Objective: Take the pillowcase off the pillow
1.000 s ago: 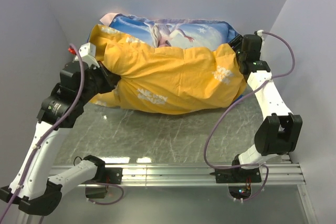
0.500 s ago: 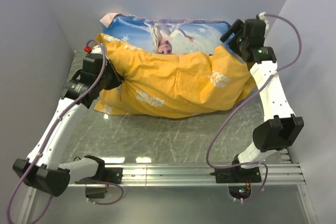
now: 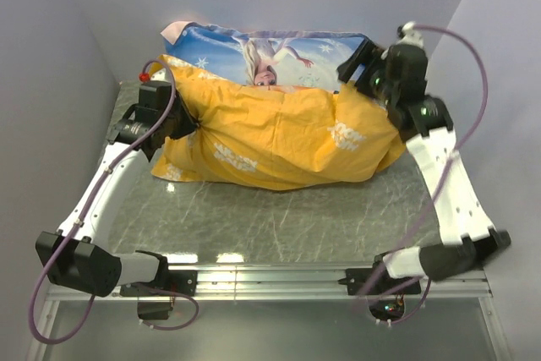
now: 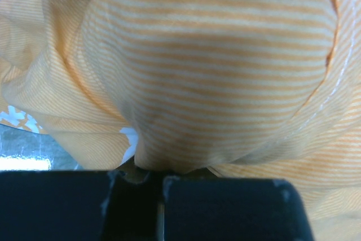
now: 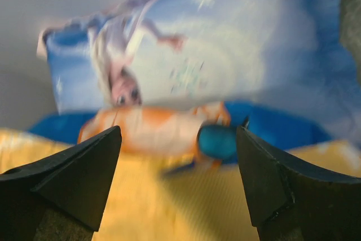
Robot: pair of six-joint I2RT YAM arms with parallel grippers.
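Note:
The yellow-orange pillowcase [image 3: 279, 137] with white lettering lies bunched across the back of the table. My left gripper [image 3: 191, 128] is shut on a pinch of fabric at its left end; in the left wrist view the striped yellow cloth [image 4: 214, 66] fills the frame above the closed gripper [image 4: 155, 176]. My right gripper [image 3: 353, 69] hangs open over the case's right back corner, touching nothing. In the right wrist view the open gripper [image 5: 177, 150] frames yellow fabric [image 5: 141, 207] and a blue printed part of the pillow [image 5: 271, 125]. The pillow is partly covered by the case.
A light blue Elsa-print pillow [image 3: 270, 52] leans against the back wall just behind the pillowcase, also filling the top of the right wrist view, Elsa pillow [image 5: 214, 43]. Grey walls close in left, right and back. The marbled table [image 3: 279, 217] stretches toward the arm bases.
The right gripper has opened wider, left the pillowcase's right end and swung up and left. The left arm has moved down, lowering the pinched end of the case.

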